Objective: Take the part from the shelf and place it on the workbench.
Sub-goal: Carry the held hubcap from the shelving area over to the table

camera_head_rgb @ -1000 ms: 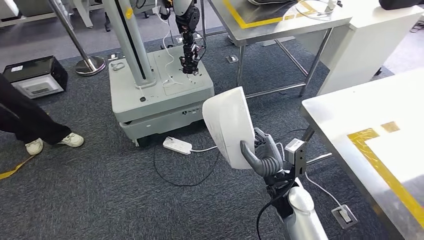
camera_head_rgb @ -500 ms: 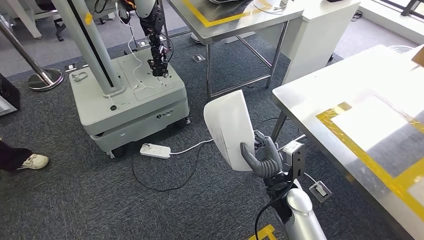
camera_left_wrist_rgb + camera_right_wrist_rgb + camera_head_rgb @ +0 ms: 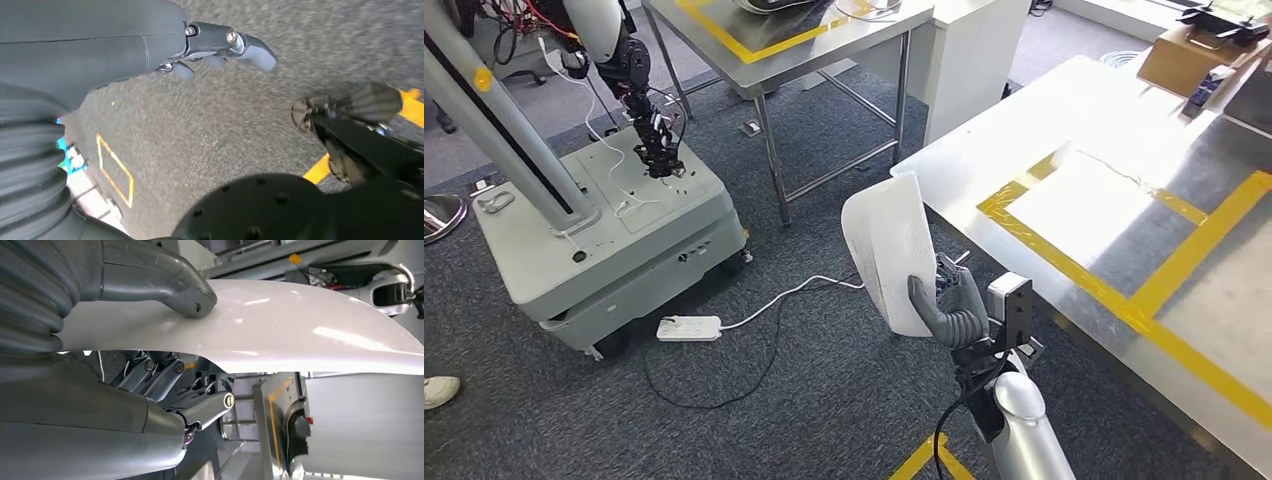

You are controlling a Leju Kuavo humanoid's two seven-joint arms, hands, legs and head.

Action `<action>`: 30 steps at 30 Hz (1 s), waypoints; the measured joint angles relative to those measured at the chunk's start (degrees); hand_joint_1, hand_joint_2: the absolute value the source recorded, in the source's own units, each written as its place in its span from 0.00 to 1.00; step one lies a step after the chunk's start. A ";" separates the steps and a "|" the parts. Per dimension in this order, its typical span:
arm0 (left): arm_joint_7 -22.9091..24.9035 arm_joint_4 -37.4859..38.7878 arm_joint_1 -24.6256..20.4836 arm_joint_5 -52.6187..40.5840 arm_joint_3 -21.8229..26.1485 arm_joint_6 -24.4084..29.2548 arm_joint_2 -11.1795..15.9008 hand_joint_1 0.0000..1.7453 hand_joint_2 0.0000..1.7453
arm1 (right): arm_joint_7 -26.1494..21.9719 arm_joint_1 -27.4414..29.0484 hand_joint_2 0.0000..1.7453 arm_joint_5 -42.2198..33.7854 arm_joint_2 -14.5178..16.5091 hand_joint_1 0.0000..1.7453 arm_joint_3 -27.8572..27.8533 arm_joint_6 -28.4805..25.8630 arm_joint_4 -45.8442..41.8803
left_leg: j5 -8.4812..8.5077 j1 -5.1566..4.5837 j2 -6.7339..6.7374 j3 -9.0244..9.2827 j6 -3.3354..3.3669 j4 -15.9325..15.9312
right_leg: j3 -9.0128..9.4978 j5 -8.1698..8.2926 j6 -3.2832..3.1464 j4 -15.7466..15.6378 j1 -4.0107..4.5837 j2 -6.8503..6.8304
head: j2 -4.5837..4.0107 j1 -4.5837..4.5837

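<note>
The right robot hand [image 3: 952,312] grips the white curved part [image 3: 892,252] upright, thumb across its face, the steel counter [image 3: 984,165] at 2 o'clock. The left robot hand [image 3: 220,45] hangs empty, fingers apart.

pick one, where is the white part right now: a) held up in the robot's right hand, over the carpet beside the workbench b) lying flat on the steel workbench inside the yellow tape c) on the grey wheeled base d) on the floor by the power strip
a: the right hand grips the white part by its lower edge, thumb on one face and fingers behind, holding it upright over the carpet just short of the workbench.
</note>
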 joint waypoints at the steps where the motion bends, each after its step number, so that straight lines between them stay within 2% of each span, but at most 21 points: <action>1: -0.30 0.01 0.00 0.00 -0.01 0.00 -0.03 0.00 1.00 | -0.01 -0.02 1.00 0.01 0.08 1.00 -0.01 -0.20 0.00 | 1.57 0.14 -1.62 1.62 0.06 -3.86 | -0.12 0.00 0.26 0.16 0.01 0.74 | 0.00 -0.01; 3: -1.31 0.02 0.00 0.12 -0.01 0.00 -0.09 0.00 1.00 | 0.00 0.02 1.00 0.06 0.29 1.00 -0.02 -0.61 -0.01 | 2.78 0.22 -3.80 3.44 0.30 -8.04 | -0.57 0.18 1.04 0.32 -0.09 2.13 | 0.00 -0.01; 4: -1.96 0.02 -0.01 0.20 -0.01 0.00 -0.12 0.00 1.00 | 0.01 0.09 1.00 0.07 0.35 1.00 -0.06 -0.76 -0.02 | 2.71 0.12 -3.88 3.54 0.51 -8.16 | -0.81 0.39 1.50 0.25 -0.16 2.80 | 0.00 0.00; 5: -2.58 0.01 -0.05 0.28 -0.01 0.00 -0.16 0.00 1.00 | 0.02 0.20 1.00 0.04 0.39 1.00 -0.14 -0.87 -0.02 | 2.89 0.06 -3.10 3.58 0.87 -8.20 | -1.00 0.63 1.93 0.09 -0.26 3.48 | 0.00 0.01; 6: -3.07 -0.02 -0.13 0.36 0.00 0.00 -0.22 0.00 1.00 | 0.02 0.30 1.00 -0.11 0.40 1.00 -0.24 -0.93 -0.02 | 3.10 0.06 -2.34 3.60 1.28 -8.38 | -1.16 0.64 2.26 0.18 -0.30 3.29 | 0.00 0.01; 8: -3.65 -0.05 -0.26 0.44 0.00 0.00 -0.34 0.00 1.00 | 0.05 0.20 1.00 -0.44 0.40 1.00 -0.42 -1.02 0.00 | 3.48 0.12 -0.71 3.63 2.17 -8.85 | -2.45 -1.09 2.71 2.72 -0.07 0.30 | 0.00 0.14; 10: -3.85 -0.06 -0.28 0.48 0.00 0.00 -0.37 0.00 1.00 | 0.10 -0.09 1.00 -0.66 0.45 1.00 -0.46 -1.08 0.09 | 3.56 -0.09 1.07 3.50 2.72 -8.96 | -5.67 -5.03 3.01 9.89 0.12 -3.28 | 0.00 0.28; 11: -3.83 -0.06 -0.26 0.48 0.01 0.00 -0.36 0.00 1.00 | 0.11 -0.17 1.00 -0.70 0.48 1.00 -0.46 -1.12 0.24 | 3.53 -0.20 1.99 3.42 2.81 -8.92 | -7.35 -6.72 3.15 13.79 0.11 -3.92 | 0.00 0.28; 12: -3.81 -0.06 -0.26 0.49 0.01 0.00 -0.36 0.00 1.00 | 0.13 -0.18 1.00 -0.73 0.50 1.00 -0.46 -1.19 0.46 | 3.50 -0.27 2.90 3.36 2.86 -8.86 | -8.33 -7.52 3.24 16.30 0.09 -4.16 | 0.00 0.28; 13: -3.78 -0.06 -0.27 0.52 0.02 0.00 -0.37 0.00 1.00 | 0.15 -0.18 1.00 -0.74 0.50 1.00 -0.46 -1.25 0.71 | 3.47 -0.31 3.77 3.33 2.86 -8.80 | -8.16 -7.22 3.25 16.61 0.10 -4.29 | 0.00 0.28; 14: -3.76 -0.06 -0.29 0.56 0.02 0.00 -0.39 0.00 1.00 | 0.17 -0.18 1.00 -0.74 0.50 1.00 -0.46 -1.31 0.94 | 3.44 -0.34 4.51 3.31 2.86 -8.73 | -7.09 -6.19 3.20 15.07 0.12 -4.46 | 0.00 0.28; 16: -3.42 -0.06 -0.31 0.69 0.03 0.00 -0.56 0.00 1.00 | 0.19 -0.43 1.00 -0.85 0.50 1.00 -0.46 -1.35 1.25 | 3.23 -0.40 6.01 3.32 2.69 -8.46 | -2.38 -3.11 2.80 6.96 0.34 -5.99 | 0.00 0.28; 18: -2.43 -0.03 -0.32 0.81 0.14 0.00 -0.78 0.00 1.00 | 0.19 -0.93 1.00 -1.03 0.55 1.00 -0.47 -1.34 1.55 | 2.99 -0.63 7.24 3.27 2.23 -8.18 | 0.77 -1.56 2.10 1.00 0.70 -7.61 | 0.00 0.27; 20: -1.00 0.01 -0.37 0.82 0.34 0.00 -0.98 0.00 1.00 | 0.19 -1.29 1.00 -1.22 0.60 1.00 -0.63 -1.36 1.85 | 2.95 -0.79 8.23 3.41 1.65 -8.21 | 0.85 -1.44 1.41 0.22 0.97 -7.29 | 0.00 0.27; 21: -0.39 0.00 -0.39 0.75 0.43 0.00 -1.05 0.00 1.00 | 0.20 -1.32 1.00 -1.32 0.61 1.00 -0.76 -1.40 1.93 | 2.90 -0.72 8.32 3.44 1.32 -8.24 | 0.85 -1.24 1.09 0.06 0.82 -6.65 | 0.00 0.27; 22: 0.02 -0.01 -0.39 0.65 0.48 0.00 -1.15 0.00 1.00 | 0.21 -1.32 1.00 -1.42 0.61 1.00 -0.90 -1.48 1.96 | 2.56 -0.62 7.46 3.36 0.98 -7.92 | 0.92 -1.02 0.80 -0.20 0.63 -6.12 | 0.00 0.26; 23: 0.18 -0.01 -0.35 0.51 0.49 0.00 -1.25 0.00 1.00 | 0.23 -1.31 1.00 -1.50 0.63 1.00 -1.04 -1.59 1.95 | 1.61 -0.47 5.96 2.85 0.63 -6.68 | 1.00 -0.76 0.49 -0.47 0.34 -5.58 | 0.00 0.26; 25: -0.17 0.04 -0.16 0.29 0.50 0.00 -1.38 0.00 1.00 | 0.39 -1.27 1.00 -1.61 0.69 1.00 -1.26 -1.77 1.87 | -1.51 -0.08 2.59 0.56 0.04 -1.39 | 1.02 -0.46 0.13 -0.71 0.05 -4.58 | 0.00 0.25; 26: -0.40 0.07 -0.07 0.23 0.50 0.00 -1.42 0.00 1.00 | 0.48 -1.24 1.00 -1.64 0.72 1.00 -1.34 -1.82 1.83 | -2.86 0.04 1.89 -0.57 -0.11 1.15 | 0.95 -0.41 0.03 -0.71 0.03 -4.22 | 0.00 0.25; 27: -0.57 0.09 0.00 0.20 0.50 0.00 -1.43 0.00 1.00 | 0.55 -1.18 1.00 -1.66 0.74 1.00 -1.37 -1.85 1.79 | -3.64 0.09 1.68 -1.32 -0.19 2.79 | 0.91 -0.40 0.01 -0.71 0.03 -3.99 | 0.00 0.26; 30: -1.16 0.09 0.08 -0.05 0.52 0.00 -1.38 0.00 1.00 | 0.85 -0.74 1.00 -1.85 0.74 1.00 -1.57 -2.01 1.52 | -4.01 0.13 1.59 -2.31 -0.32 4.92 | 0.88 -0.39 0.03 -0.66 0.01 -3.29 | 0.00 0.25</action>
